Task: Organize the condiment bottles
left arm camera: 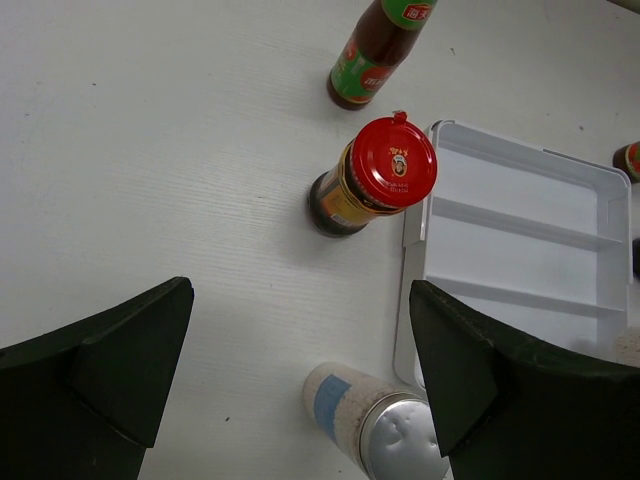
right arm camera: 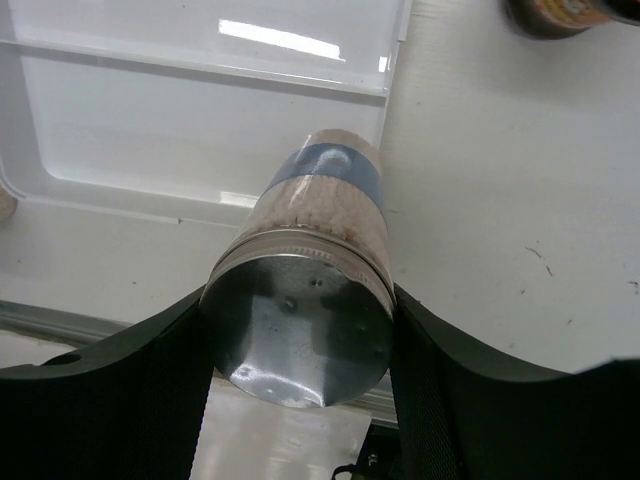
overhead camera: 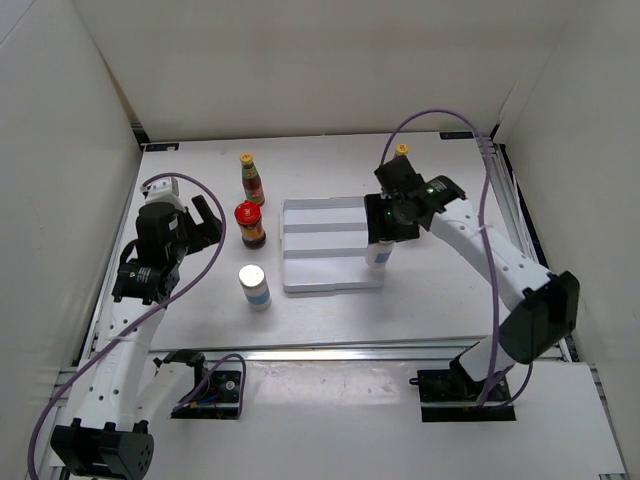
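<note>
Condiment bottles (overhead camera: 250, 225) stand on both sides of a flat white ridged tray (overhead camera: 320, 215). The right pincer (right arm camera: 297, 330) is clamped on a white silver-topped shaker (right arm camera: 320, 215), with one finger on each side just under its lid. The shaker's foot is at the tray rim nearest that pincer, clear of the surface (overhead camera: 420, 300); whether it rests in the tray or is clear of that too cannot be told. Ahead of this pincer a dark jar (right arm camera: 555, 12) shows only at the frame edge. A yellow-capped sauce bottle (overhead camera: 401, 152) peeks out behind the same arm.

The left pincer (left arm camera: 300, 290) hangs above the surface with its fingers spread wide and nothing between them. Straight ahead of it a red-lidded jar (left arm camera: 375, 180) stands just beside the tray. Farther ahead is a slim sauce bottle (left arm camera: 375, 50) with a green neck. A second shaker (left arm camera: 370, 420) stands close beside the tray-side finger (left arm camera: 470, 370).
</note>
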`<state>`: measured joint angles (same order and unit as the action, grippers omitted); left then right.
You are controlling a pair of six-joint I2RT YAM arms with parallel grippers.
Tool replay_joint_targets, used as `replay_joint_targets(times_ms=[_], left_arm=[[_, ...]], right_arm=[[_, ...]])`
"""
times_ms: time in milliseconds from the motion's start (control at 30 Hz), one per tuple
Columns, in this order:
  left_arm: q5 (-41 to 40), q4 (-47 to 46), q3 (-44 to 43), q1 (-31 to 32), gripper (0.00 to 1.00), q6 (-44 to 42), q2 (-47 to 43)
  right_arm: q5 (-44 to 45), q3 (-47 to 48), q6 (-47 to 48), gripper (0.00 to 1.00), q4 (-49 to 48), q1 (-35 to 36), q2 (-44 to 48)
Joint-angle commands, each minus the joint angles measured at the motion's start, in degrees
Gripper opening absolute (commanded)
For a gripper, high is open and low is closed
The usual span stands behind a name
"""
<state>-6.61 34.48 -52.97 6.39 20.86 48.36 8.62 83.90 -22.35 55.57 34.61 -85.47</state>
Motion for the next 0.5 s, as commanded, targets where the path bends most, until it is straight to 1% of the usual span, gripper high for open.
replay_joint_targets(times_ms=[0, 133, 300, 433, 467], left_arm=[[1.1, -1.1, -0.3, 0.2, 1.0, 0.3, -0.4], [1.1, -1.1, -0.3, 0.2, 1.0, 0.3, -0.4], [1.1, -1.1, -0.3, 0.2, 1.0, 0.3, 0.2], [1.1, -1.1, -0.3, 0.2, 1.0, 0.3, 0.2], [1.1, -1.1, -0.3, 0.2, 1.0, 0.3, 0.2]], right_arm=[[-1.1, 2.0, -0.1, 0.01, -4.1, 0.5, -1.6], [-1.2, 0.7, -0.1, 0.01, -5.4, 1.2, -4.7], [-1.2, -1.3, -1.2, 0.01, -7.4, 1.7, -6.0], [-1.7, 0.3, -1.2, 0.11, -7.4, 1.7, -9.0], [-1.7, 0.8, -1.2, 0.16, -6.1, 1.7, -10.0]])
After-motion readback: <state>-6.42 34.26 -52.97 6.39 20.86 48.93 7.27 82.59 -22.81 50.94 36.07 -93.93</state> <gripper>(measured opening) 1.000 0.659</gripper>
